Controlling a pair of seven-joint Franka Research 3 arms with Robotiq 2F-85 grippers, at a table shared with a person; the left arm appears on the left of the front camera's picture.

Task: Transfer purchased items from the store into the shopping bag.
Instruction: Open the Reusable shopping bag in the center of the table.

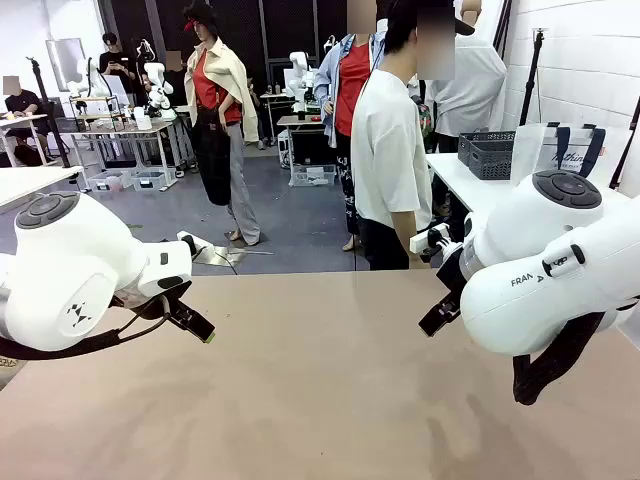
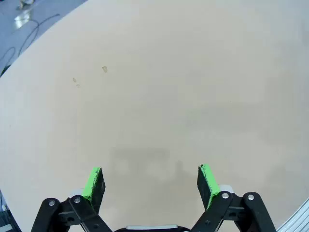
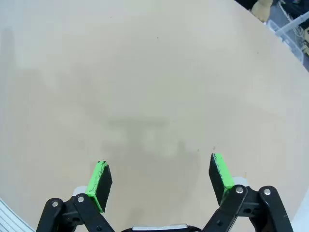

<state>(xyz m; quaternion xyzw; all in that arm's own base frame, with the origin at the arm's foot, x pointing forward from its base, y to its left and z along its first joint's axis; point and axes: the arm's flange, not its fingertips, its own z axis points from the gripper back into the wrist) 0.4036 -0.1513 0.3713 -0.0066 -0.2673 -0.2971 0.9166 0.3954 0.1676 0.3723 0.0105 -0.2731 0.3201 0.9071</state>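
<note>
The left gripper (image 2: 150,178) hovers over the table (image 1: 320,400), fingers spread wide and empty, probably waiting for goods. A person (image 1: 390,150) stands at the far edge. The right gripper (image 3: 161,178) is spread likewise. The shopping bag (image 1: 556,148) stands upright beyond it, beside a basket (image 1: 488,152).

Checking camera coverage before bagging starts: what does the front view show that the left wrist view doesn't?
Front: person in white T-shirt, translucent whitish plastic shopping bag with navy handles and dark grey lattice basket on a white side table. Left wrist: small marks on the tan tabletop. Both: that tabletop and the left gripper, jaws open.
</note>
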